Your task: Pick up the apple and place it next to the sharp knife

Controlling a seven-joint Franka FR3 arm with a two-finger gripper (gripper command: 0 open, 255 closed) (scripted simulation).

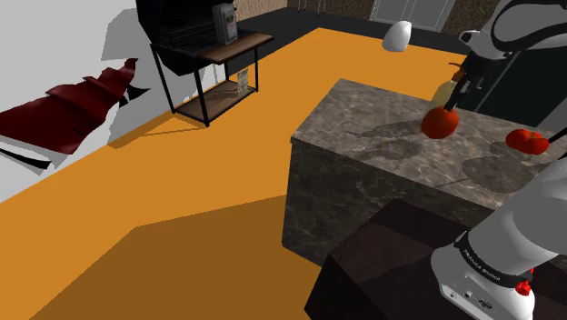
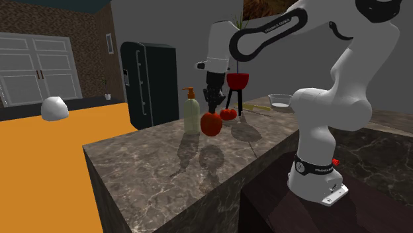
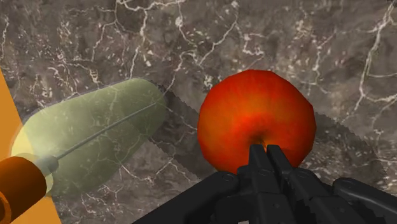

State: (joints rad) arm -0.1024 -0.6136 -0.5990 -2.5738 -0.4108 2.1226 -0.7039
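A red-orange apple [image 2: 211, 124] hangs a little above the dark marble counter [image 2: 145, 172], casting a shadow on the stone below it. My black gripper [image 2: 213, 108] comes down onto its top and is shut on it. In the wrist view the two fingers [image 3: 257, 167] nearly meet at the dimple of the apple [image 3: 256, 118]. From the shoulder view the apple [image 1: 442, 122] is at the counter's [image 1: 363, 127] far side under the gripper [image 1: 453, 100]. I cannot make out a knife for certain.
A pale green soap bottle [image 2: 191, 112] with an orange pump stands just beside the apple, close to the gripper [image 3: 266, 153]. A second red fruit [image 2: 228, 114] lies behind. A red cup on legs [image 2: 238, 81] and a pale bowl [image 2: 280, 100] stand farther back. A black fridge [image 2: 149, 79] is behind the counter.
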